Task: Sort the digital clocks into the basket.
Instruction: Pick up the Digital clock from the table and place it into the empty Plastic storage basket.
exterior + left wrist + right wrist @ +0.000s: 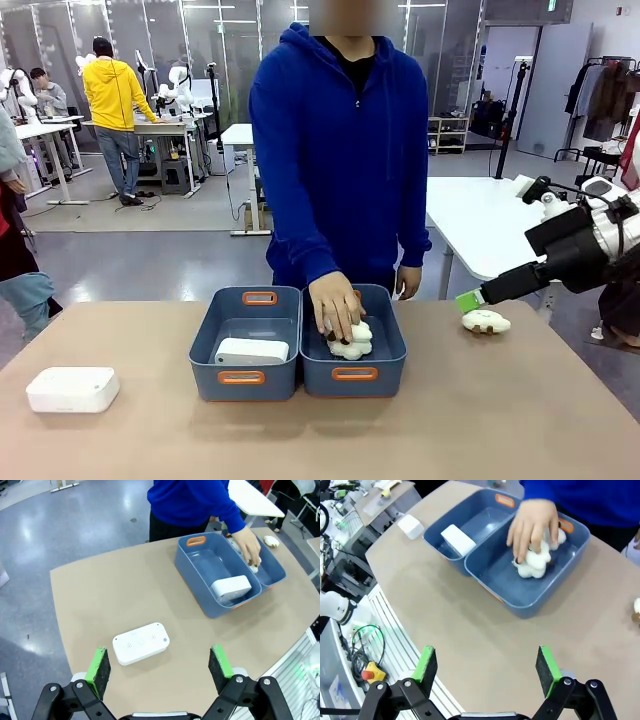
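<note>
Front view: 1 digital clock [251, 351] lies in the left basket [275, 383]; the other clock [72, 389] sits near left on the table [450, 430]. The left gripper [159, 656] and right gripper [486, 654] gape open.

Lab hall, white workbenches [478, 222]

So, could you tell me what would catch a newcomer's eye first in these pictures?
The person's hand rests on a fluffy plush toy inside the right tub. One white digital clock lies in the adjoining left tub, while the other clock sits on the table near the robot's left. The right gripper, open, hovers beside a second plush toy at the table's right.
</note>
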Robot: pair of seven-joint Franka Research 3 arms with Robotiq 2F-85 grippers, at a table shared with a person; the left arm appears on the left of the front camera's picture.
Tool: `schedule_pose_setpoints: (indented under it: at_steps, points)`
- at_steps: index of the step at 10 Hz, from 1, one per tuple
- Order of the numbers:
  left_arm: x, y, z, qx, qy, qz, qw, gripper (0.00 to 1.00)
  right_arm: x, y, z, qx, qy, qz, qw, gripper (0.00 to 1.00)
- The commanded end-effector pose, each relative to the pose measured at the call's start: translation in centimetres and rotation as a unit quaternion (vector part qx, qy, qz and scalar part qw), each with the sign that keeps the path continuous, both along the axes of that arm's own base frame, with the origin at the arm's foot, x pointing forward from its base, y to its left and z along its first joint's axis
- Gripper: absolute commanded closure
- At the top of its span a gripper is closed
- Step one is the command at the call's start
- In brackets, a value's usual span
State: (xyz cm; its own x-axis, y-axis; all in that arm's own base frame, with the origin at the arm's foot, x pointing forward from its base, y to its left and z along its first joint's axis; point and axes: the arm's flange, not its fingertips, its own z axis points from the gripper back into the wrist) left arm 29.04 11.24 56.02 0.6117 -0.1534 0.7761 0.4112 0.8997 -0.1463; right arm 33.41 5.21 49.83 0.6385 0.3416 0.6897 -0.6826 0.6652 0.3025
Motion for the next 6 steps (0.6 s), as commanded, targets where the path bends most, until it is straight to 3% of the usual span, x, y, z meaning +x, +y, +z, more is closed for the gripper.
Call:
schedule_pose_setpoints:
  at_steps: [1, 6]
  points:
    - [0.13, -0.05, -0.01, 0.000, 0.001, -0.001, 1.000, 0.00, 0.05, 0.15, 0.27, 0.007, -0.010, 0.006, 1.000, 0.00]
    - [0.13, -0.05, -0.01, 0.000, 0.001, -0.001, 1.000, 0.00, 0.05, 0.15, 0.27, 0.007, -0.010, 0.006, 1.000, 0.00]
